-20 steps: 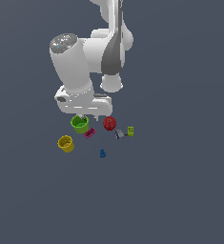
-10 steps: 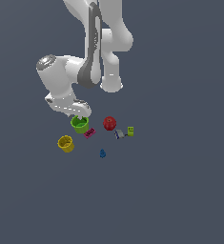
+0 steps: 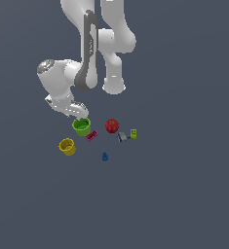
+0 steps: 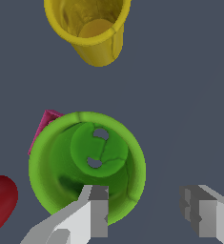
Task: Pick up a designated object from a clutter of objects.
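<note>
**Hand low over the green cup, fingers apart**

The hand (image 4: pixel 144 209) stands wide and holds nothing. In the wrist view one finger (image 4: pixel 95 209) is over the near rim of the lime-green cup (image 4: pixel 87 167), and the other finger is outside the cup wall, so the wall lies between them. From this view I cannot tell if a finger touches the rim.

The green cup stands upright on the dark tabletop (image 3: pixel 184 194), with its mouth open upward. In the exterior view it sits directly below the hand, at the exterior view's left part of the clutter. A pink flat block (image 3: pixel 91 136) lies just beside it and partly behind its rim in the wrist view. The red ball (image 3: pixel 112 126) is near, to the exterior view's right. The yellow cup (image 3: pixel 67 146) stands apart, also upright. The small blue figure (image 3: pixel 105 156), a grey piece (image 3: pixel 121 137) and a small green piece (image 3: pixel 133 133) lie farther away.
</note>
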Controlling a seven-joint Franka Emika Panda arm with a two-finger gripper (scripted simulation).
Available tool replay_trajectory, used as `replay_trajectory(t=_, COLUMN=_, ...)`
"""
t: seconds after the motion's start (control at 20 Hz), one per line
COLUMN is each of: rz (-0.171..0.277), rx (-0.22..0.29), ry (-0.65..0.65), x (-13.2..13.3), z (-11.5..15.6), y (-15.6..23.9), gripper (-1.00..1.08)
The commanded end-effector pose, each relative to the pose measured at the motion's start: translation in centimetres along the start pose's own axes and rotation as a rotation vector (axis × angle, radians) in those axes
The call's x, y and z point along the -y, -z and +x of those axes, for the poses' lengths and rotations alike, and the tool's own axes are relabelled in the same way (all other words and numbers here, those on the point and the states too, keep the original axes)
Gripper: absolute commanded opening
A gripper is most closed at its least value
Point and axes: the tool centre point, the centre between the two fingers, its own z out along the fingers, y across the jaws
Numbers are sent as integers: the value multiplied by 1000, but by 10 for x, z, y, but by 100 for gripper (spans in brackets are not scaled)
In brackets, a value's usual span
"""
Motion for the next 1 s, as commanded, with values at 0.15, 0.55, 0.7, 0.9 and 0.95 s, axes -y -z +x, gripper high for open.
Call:
replay_trajectory(t=0.15, rz=0, rx=-1, ry=1, x=0, z=0, y=-5, gripper=28)
replay_trajectory(t=0.55, rz=-2, rx=-1, ry=-2, x=-2, z=-1, y=-29, gripper=28)
replay_trajectory(t=0.7, rz=-1, rx=-1, ry=-1, x=-1, z=-1, y=-31, gripper=28)
replay_trajectory(t=0.9, rz=-1, rx=-1, ry=-1, x=-1, z=-1, y=-31, gripper=-100)
replay_trajectory(t=0.95, rz=-1, rx=-1, ry=-1, x=-1, z=-1, y=-31, gripper=-100)
